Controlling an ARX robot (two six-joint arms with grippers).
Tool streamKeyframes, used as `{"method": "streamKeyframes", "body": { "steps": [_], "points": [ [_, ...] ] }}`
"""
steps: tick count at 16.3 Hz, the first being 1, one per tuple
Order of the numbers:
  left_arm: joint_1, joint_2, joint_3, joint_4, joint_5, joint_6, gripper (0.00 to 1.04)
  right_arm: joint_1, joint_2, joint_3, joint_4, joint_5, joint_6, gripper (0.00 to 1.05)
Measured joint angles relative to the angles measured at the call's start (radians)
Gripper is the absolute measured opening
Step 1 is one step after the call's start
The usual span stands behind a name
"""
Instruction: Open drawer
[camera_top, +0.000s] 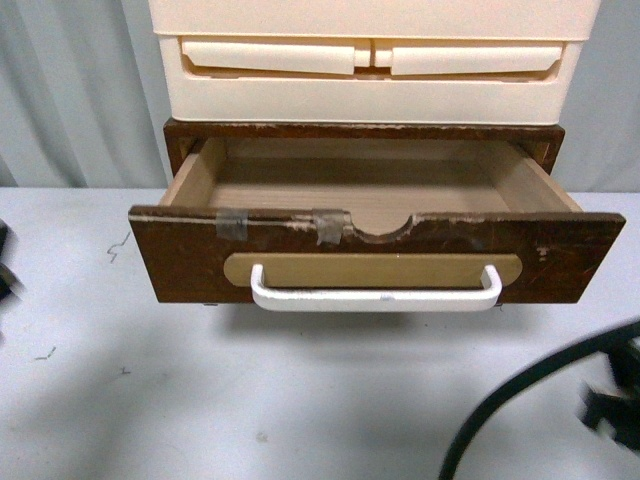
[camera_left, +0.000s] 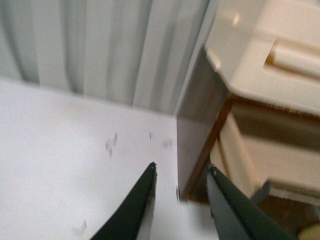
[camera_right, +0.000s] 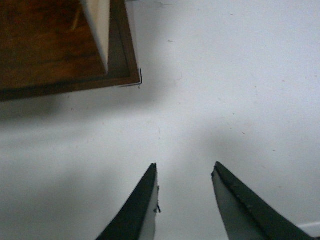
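drawer (camera_top: 375, 245) stands well out of its dark wooden case, under cream plastic drawer unit (camera_top: 370, 70) | left gripper (camera_left: 182, 166) jaws apart, empty, near case corner | right gripper (camera_right: 185, 164) jaws apart, empty, over white table (camera_top: 150, 400)

Readable text, labels, brands, numbers, signs: none in any of the three views.
Marks closest to writing: a few small dark scribbles (camera_top: 118, 247) on the white table (camera_top: 300, 400), at about 9 o'clock from the drawer (camera_top: 377, 258); they cannot be read as letters or digits.
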Motion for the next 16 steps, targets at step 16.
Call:
{"method": "streamKeyframes", "body": {
  "steps": [16],
  "points": [
    [0.279, -1.067, -0.12, -0.899, 0.308, 0.22, 0.02, -0.258, -1.369, -0.163, -0.825, -0.274, -0.221, 0.02]
  ]
}}
